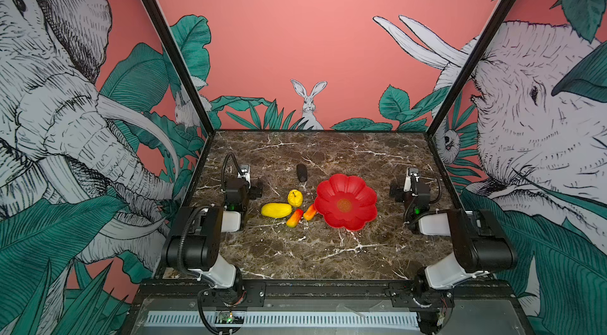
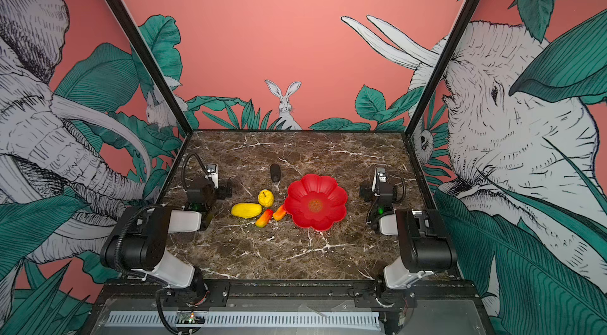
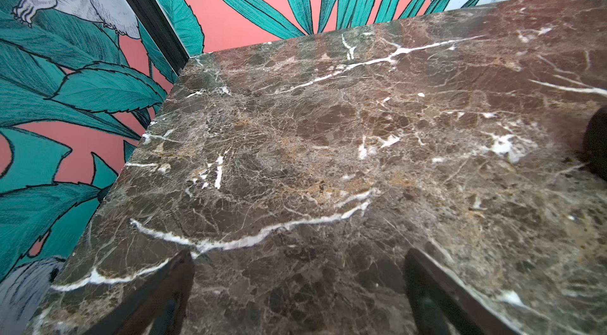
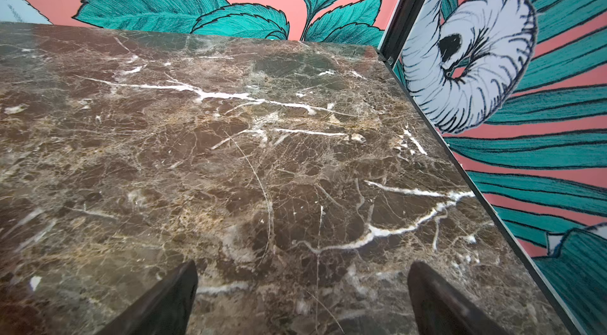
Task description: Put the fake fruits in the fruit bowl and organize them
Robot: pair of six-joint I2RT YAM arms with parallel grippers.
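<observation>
The red flower-shaped fruit bowl stands empty right of centre on the marble table. To its left lie the fake fruits: a yellow oblong, a round yellow one, and two red-orange pieces, the nearer one touching the bowl's rim. A dark oblong lies further back. My left gripper is open at the left, over bare marble. At the far right, my right gripper is open and holds nothing.
The marble table is walled by patterned panels with black corner posts at the back. Both arm bases sit on the front rail.
</observation>
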